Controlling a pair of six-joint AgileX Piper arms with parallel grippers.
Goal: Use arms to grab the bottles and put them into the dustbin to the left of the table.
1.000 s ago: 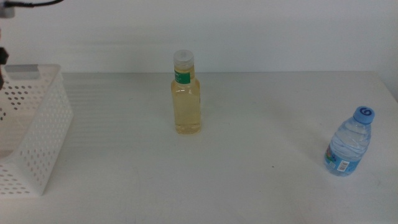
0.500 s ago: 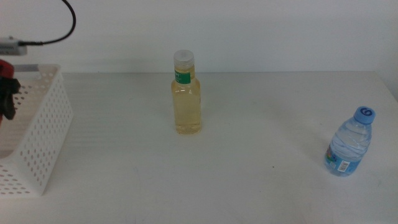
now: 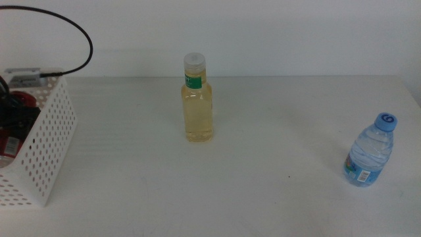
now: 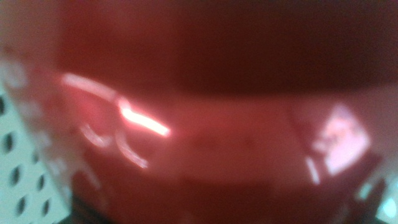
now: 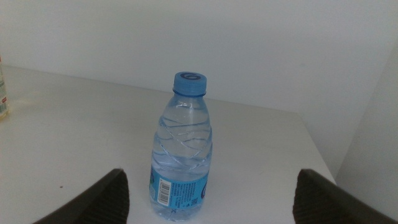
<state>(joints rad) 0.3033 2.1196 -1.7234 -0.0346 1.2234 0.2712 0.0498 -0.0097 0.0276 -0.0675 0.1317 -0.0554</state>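
The white perforated dustbin (image 3: 46, 151) stands at the table's left edge. My left gripper (image 3: 14, 118) is lowered inside it, shut on a red can (image 3: 9, 143) that shows partly behind the holed wall. The can (image 4: 205, 124) fills the left wrist view as a red blur, hiding the jaws. The tall bottle (image 3: 197, 105) of pale yellow liquid stands upright at the table's middle back. The small water bottle (image 3: 370, 153) with a blue cap stands at the right. In the right wrist view the water bottle (image 5: 181, 155) stands just ahead of my right gripper (image 5: 211, 177), which is open and apart from it.
A black cable (image 3: 79, 36) loops above the dustbin. The dustbin's holed wall (image 4: 15, 155) is close beside the can. The white table (image 3: 276, 191) ends near the water bottle on the right.
My left gripper has come down from above the dustbin's rim into the dustbin with the red can. The cable has swung further into view. Both bottles have stayed put.
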